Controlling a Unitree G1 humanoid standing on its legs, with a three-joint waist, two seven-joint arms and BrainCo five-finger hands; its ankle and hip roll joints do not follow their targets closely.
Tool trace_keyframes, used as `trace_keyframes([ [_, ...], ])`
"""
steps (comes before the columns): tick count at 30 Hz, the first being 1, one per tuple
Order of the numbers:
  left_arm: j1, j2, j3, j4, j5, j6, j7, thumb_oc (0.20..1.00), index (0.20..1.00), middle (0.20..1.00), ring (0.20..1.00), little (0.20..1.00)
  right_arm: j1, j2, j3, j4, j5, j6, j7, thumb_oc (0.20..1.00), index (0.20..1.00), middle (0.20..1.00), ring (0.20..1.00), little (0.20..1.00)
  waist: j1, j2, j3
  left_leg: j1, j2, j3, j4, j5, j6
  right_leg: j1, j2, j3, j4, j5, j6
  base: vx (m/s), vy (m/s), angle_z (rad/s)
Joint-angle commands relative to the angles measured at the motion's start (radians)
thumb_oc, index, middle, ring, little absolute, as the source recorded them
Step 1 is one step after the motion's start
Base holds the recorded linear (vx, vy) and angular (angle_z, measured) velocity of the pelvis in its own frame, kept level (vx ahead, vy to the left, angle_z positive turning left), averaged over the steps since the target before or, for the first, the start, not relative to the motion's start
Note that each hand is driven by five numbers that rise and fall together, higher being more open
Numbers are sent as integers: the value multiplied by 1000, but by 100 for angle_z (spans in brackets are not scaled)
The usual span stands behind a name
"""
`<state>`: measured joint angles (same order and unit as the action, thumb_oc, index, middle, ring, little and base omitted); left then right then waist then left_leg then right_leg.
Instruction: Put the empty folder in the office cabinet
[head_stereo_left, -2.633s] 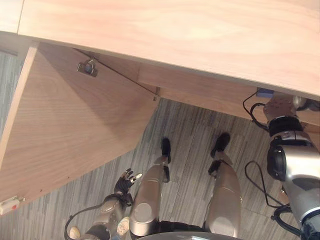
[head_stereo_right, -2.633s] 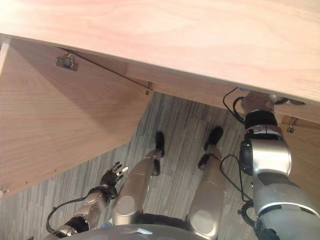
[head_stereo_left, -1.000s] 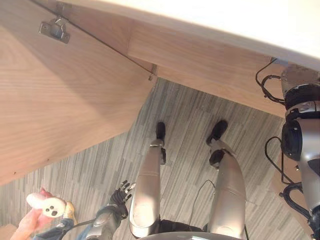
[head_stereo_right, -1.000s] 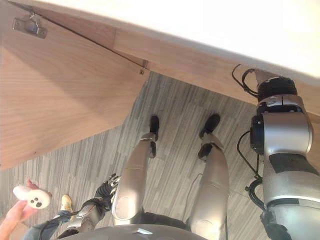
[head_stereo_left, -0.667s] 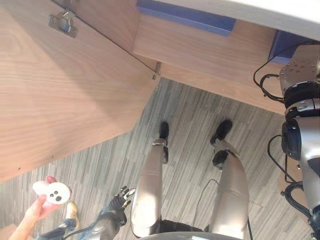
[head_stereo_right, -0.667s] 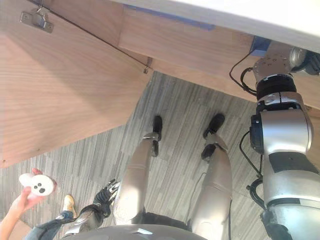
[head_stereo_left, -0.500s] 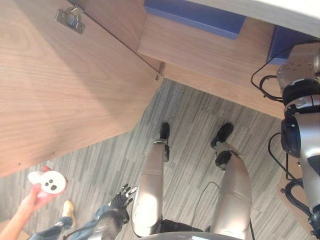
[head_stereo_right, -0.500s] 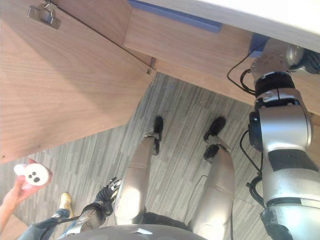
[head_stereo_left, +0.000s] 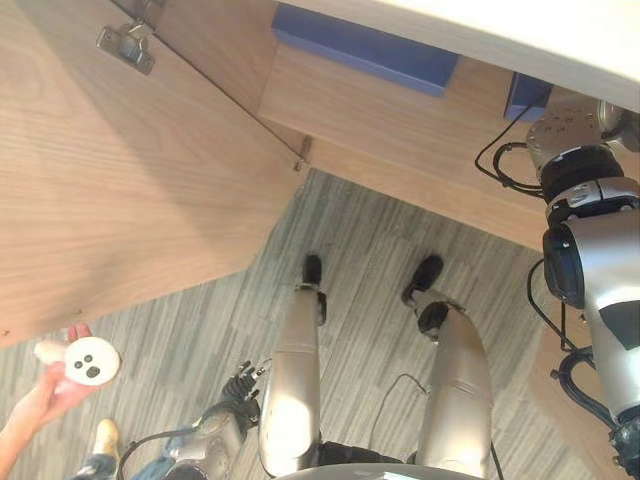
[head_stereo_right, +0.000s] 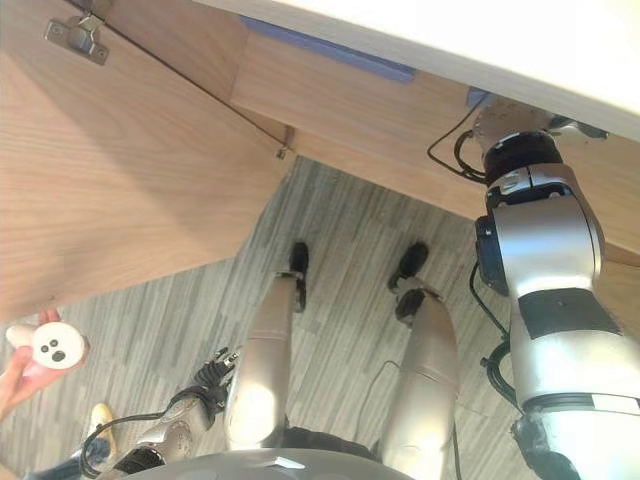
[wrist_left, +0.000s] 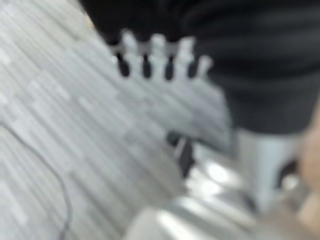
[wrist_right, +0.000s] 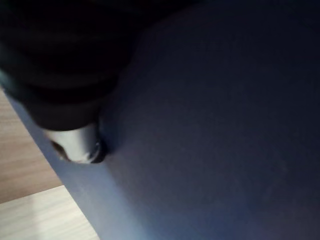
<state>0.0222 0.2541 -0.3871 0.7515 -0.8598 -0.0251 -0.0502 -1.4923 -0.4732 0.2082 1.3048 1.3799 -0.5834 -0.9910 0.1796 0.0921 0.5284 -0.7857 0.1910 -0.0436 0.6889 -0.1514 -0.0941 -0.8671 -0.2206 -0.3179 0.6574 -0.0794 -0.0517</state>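
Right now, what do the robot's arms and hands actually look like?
Both arms are smooth silver-grey metal shells. The right arm is bulky, with black round joint bands and a dark panel. The left hand has a row of silver fingers with dark tips under a dark ribbed cover. The right hand shows the same dark ribbed cover and a silver finger.

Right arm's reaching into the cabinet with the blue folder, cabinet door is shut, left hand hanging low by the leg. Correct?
Not quite: the cabinet door is swung open, as the left eye view shows, with its hinge exposed. The rest holds: the right arm reaches into the cabinet, the right wrist view shows a finger of the right hand against the blue folder, and the left hand hangs low by the leg.
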Motion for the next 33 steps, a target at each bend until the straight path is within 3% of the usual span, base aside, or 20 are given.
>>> trace_keyframes([
  [1, -31, 14, -16, 63, -34, 20, 26, 1000, 1000, 1000, 1000, 1000, 47, -71, 44, -70, -31, -45, 9, 200, 200, 200, 200, 200, 41, -1, -8, -112, 8, 24, 150, 68, 26, 84, 34, 33, 14, -94, 28, 0, 0, 0],
  [2, -37, 10, -17, 67, -42, 22, 28, 1000, 1000, 1000, 1000, 1000, 47, -70, 49, -70, -31, -40, 19, 580, 580, 580, 580, 580, 38, 1, -8, -116, 9, 25, 155, 71, 26, 81, 34, 36, 16, -96, 26, -2, 25, -4],
  [4, -40, 8, -16, 68, -44, 23, 28, 1000, 1000, 1000, 1000, 1000, 47, -71, 51, -71, -33, -36, 31, 580, 580, 580, 580, 580, 37, 2, -8, -117, 8, 26, 157, 71, 26, 80, 34, 38, 18, -97, 26, -2, 18, -4],
  [5, -50, 9, -17, 68, -48, 35, 30, 1000, 1000, 1000, 1000, 1000, 47, -68, 55, -71, -32, -19, 50, 1000, 1000, 1000, 1000, 1000, 35, 4, -8, -119, 7, 27, 160, 73, 25, 77, 34, 40, 19, -97, 26, -3, 26, -6],
  [7, -67, 3, -15, 77, -54, 45, 32, 1000, 1000, 1000, 1000, 1000, 48, -60, 65, -70, -40, 25, 102, 1000, 1000, 1000, 1000, 1000, 32, 6, -8, -120, 6, 32, 164, 71, 25, 76, 33, 43, 20, -99, 24, -7, 30, -8],
  [13, -118, -10, -10, 110, -68, 63, 39, 1000, 1000, 1000, 1000, 1000, 42, -26, 100, -60, -7, 80, 110, 1000, 1000, 1000, 1000, 1000, 25, 11, -8, -117, 10, 44, 170, 74, 25, 76, 27, 49, 24, -100, 23, -3, 43, -7],
  [22, -166, -23, -7, 140, -82, 86, 45, 1000, 1000, 1000, 1000, 1000, 38, -14, 109, -58, -32, 103, 109, 1000, 1000, 1000, 1000, 1000, 16, 3, -8, -103, 8, 54, 159, 65, 28, 88, 32, 52, 7, -94, 26, 4, 22, 3],
  [26, -181, -20, -6, 148, -70, 94, 46, 1000, 1000, 1000, 1000, 1000, 52, -7, 126, -66, -160, 201, 132, 1000, 1000, 1000, 1000, 1000, 11, -7, -8, -98, 4, 57, 155, 64, 28, 96, 38, 49, -14, -81, 30, -27, 16, -2],
  [33, -206, -23, 2, 182, -58, 91, 34, 1000, 1000, 1000, 1000, 1000, 98, 7, 157, -58, -157, 380, 170, 1000, 1000, 1000, 1000, 1000, -5, -24, -8, -76, 6, 75, 141, 53, 33, 121, 42, 53, -70, -55, 35, -39, 31, -3],
])
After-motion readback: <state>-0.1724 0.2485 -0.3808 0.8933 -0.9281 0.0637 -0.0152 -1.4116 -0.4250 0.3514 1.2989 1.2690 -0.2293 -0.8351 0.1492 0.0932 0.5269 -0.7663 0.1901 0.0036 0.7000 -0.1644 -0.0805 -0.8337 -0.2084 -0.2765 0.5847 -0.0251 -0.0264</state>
